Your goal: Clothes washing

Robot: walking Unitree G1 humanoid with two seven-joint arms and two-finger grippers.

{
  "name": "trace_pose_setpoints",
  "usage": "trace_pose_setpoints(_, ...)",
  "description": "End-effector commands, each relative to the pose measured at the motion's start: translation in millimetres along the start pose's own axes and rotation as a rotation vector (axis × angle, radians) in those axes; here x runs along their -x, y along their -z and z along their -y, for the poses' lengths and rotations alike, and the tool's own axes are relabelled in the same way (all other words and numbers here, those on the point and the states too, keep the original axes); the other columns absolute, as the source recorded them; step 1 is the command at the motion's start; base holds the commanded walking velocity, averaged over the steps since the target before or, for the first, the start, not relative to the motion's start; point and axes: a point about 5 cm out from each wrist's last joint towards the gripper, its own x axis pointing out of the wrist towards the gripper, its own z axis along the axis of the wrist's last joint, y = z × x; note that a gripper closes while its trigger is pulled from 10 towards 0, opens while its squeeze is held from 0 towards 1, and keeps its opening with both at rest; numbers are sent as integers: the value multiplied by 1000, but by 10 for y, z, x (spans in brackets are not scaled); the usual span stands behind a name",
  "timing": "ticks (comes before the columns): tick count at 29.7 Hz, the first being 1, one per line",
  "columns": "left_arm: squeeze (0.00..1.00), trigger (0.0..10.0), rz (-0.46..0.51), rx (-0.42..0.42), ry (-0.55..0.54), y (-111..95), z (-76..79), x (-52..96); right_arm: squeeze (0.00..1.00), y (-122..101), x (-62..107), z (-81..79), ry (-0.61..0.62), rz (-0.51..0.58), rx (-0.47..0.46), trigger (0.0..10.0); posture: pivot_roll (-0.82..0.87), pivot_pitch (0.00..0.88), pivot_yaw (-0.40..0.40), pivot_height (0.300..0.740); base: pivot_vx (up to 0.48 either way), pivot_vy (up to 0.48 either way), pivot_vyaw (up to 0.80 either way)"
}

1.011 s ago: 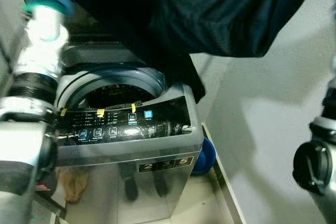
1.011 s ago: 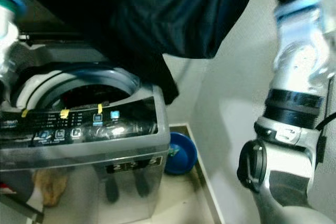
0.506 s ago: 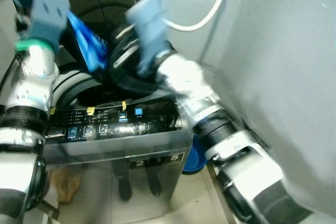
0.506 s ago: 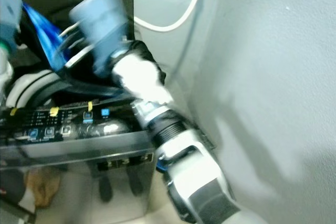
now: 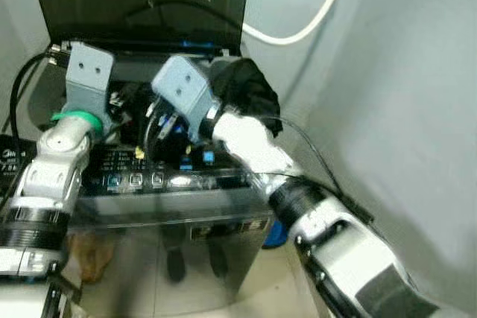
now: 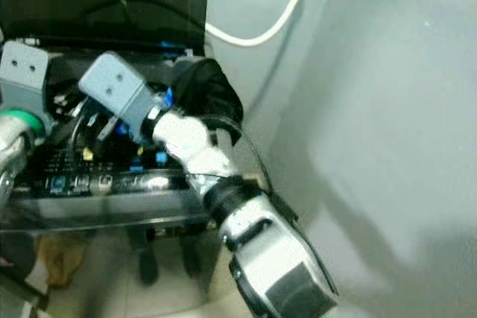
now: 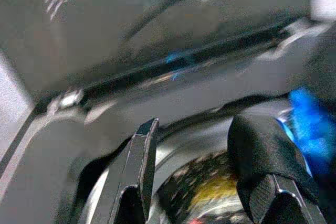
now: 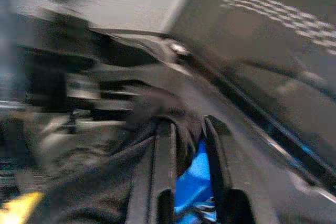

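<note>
Both grippers are above the washing machine [image 5: 171, 199] tub at twelve o'clock. The right gripper [image 8: 186, 145] pinches the dark garment [image 5: 242, 91], probably to push it down; the left gripper [image 7: 205, 177] is spread.

Grey walls [image 5: 402, 109], pale tiled floor [image 5: 246, 296]
</note>
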Motion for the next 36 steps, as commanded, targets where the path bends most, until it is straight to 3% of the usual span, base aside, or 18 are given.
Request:
trace_pose_setpoints(1,545,10000,12,0,41,-44,75,32,1000,31,14,109,73,-21,-22,10000,129,74,-26,740,0,0,0)
trace_pose_setpoints(3,545,10000,12,0,41,-44,75,32,1000,31,14,109,73,-21,-22,10000,129,74,-26,740,0,0,0)
trace_pose_setpoints(4,494,10000,16,-3,37,-62,83,33,1000,45,42,219,127,-39,-24,10000,127,75,-24,740,0,0,0)
trace_pose_setpoints(5,0,10000,16,2,41,-90,89,45,424,30,82,358,188,-33,-36,10000,121,78,-19,740,0,0,0)
trace_pose_setpoints(6,0,10000,15,14,47,-120,92,62,0,6,118,472,238,-19,-48,10000,119,80,-17,740,0,0,0)
trace_pose_setpoints(8,0,10000,14,22,53,-138,92,76,0,-13,139,536,265,-7,-55,10000,119,80,-17,740,0,0,0)
trace_pose_setpoints(12,0,10000,15,71,86,-230,84,103,0,-83,272,820,334,48,-115,10000,120,86,-10,740,0,0,0)
trace_pose_setpoints(13,0,10000,15,71,86,-230,84,103,0,-83,272,820,334,48,-115,10000,120,86,-10,740,0,0,0)
trace_pose_setpoints(17,0,10000,39,38,193,-342,-7,198,0,-79,449,930,204,75,-82,10000,126,92,-7,740,0,0,0)
trace_pose_setpoints(19,0,10000,39,38,193,-342,-7,198,0,-79,449,930,204,75,-82,10000,126,92,-7,740,0,0,0)
trace_pose_setpoints(22,0,10000,83,11,270,-459,-104,288,0,66,664,990,153,31,-70,10000,135,99,-8,740,0,0,0)
trace_pose_setpoints(23,0,10000,89,-1,296,-485,-133,324,0,131,724,996,147,12,-95,10000,137,100,-8,740,0,0,0)
trace_pose_setpoints(26,0,10000,23,-139,362,-414,-284,471,0,435,941,943,139,-53,-268,10000,143,107,-7,740,0,0,0)
trace_pose_setpoints(29,0,10000,-7,-188,374,-377,-334,511,0,542,1014,909,140,-76,-317,10000,145,110,-9,740,0,0,0)
trace_pose_setpoints(31,0,10000,-61,-263,341,-331,-456,547,0,664,1104,868,141,-105,-356,10000,150,115,-11,740,0,0,0)
trace_pose_setpoints(34,0,10000,-56,-290,254,-378,-549,537,0,733,1181,840,147,-109,-408,10000,155,116,-16,740,0,0,0)
trace_pose_setpoints(36,0,10000,-33,-264,232,-405,-500,522,0,742,1202,816,141,-88,-461,10000,156,115,-17,740,0,0,0)
